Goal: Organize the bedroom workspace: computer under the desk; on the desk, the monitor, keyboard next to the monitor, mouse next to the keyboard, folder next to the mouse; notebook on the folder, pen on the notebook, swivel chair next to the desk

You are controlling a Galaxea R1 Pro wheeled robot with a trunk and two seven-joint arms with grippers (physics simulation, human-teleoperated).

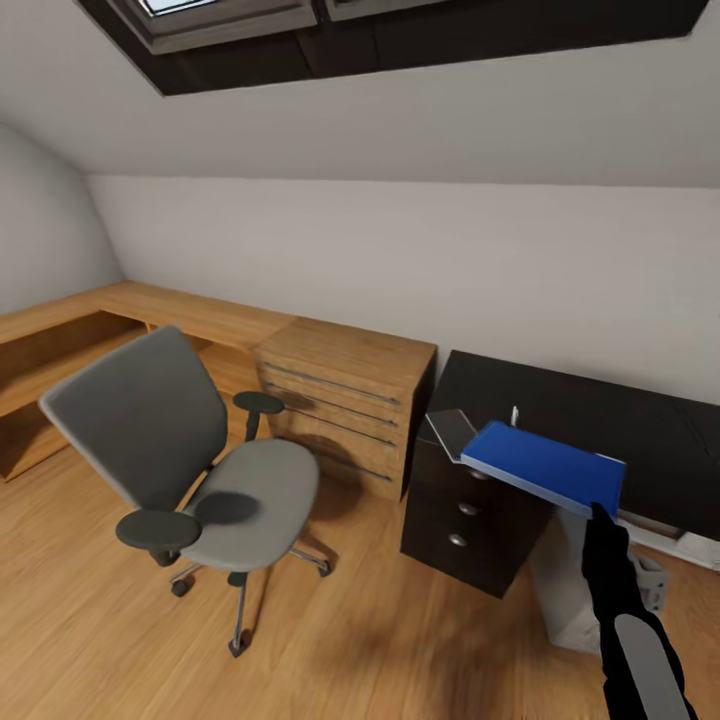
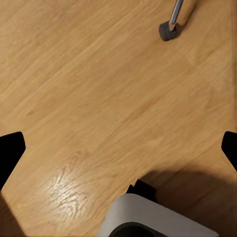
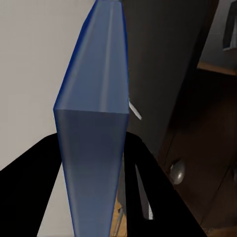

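The right tool [image 3: 94,163] pinches the unmarked blue folder [image 1: 545,466], holding it above the black worktop [image 1: 600,420] beside the notebook [image 1: 452,431], while the left tool [image 2: 118,148] is spread over the floor [image 2: 89,89].

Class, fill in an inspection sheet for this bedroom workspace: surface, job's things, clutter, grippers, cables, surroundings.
Surface: black desk, mostly bare.
Job's things: blue folder held above the desk's corner; grey notebook and white pen on the desk; swivel chair apart from it, seat bare.
Clutter: nothing seen.
Grippers: right gripper shut on the folder; left gripper open over the wood floor.
Cables: nothing seen.
Surroundings: light-wood drawer chest, skylight.
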